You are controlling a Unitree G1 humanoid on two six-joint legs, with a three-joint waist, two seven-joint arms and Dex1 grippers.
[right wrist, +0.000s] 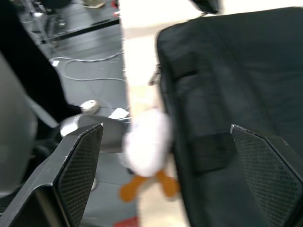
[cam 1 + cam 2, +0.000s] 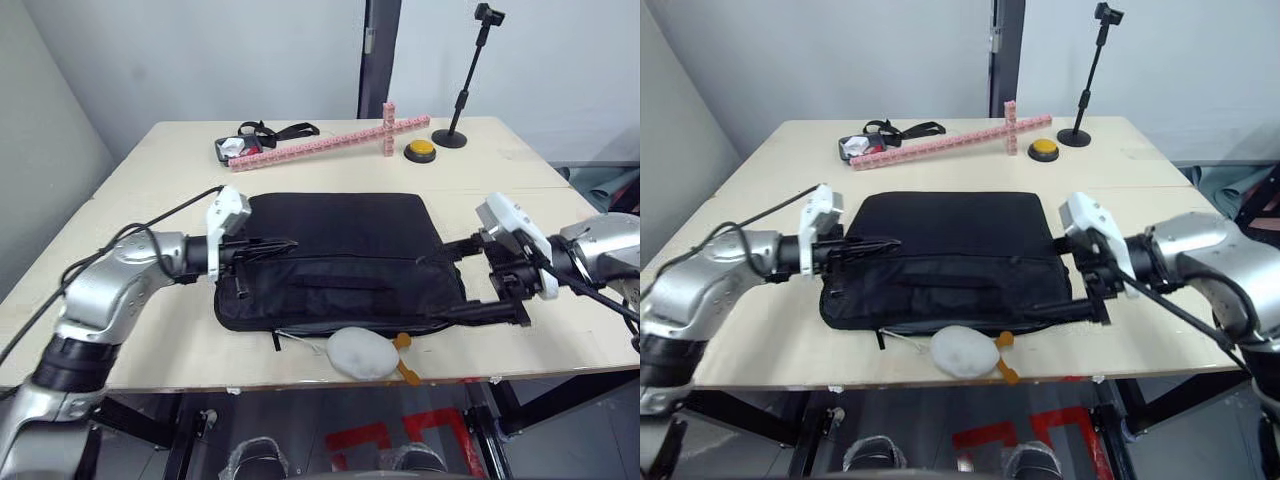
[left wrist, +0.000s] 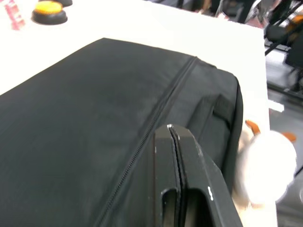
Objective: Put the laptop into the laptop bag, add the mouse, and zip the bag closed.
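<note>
Already the laptop bag (image 2: pixel 340 265) lies flat mid-desk (image 2: pixel 150 330). The left hand (image 2: pixel 275 244), fingers pressed together, moves through the air above it, holding nothing. The right hand (image 2: pixel 470 280) stands spread wide at the opposite end. A tug could slide the bag into the plush toy (image 2: pixel 362 353) at the desk's edge.

A light wooden table (image 2: pixel 150 300) stands in the middle of the room. Behind the table is a plain pale wall (image 2: pixel 200 60), and a dark vertical post (image 2: pixel 378 50) divides it. Under the table the floor (image 2: pixel 560 430) is grey, with red markings (image 2: pixel 400 440) near the front edge. The light is soft and even.
</note>
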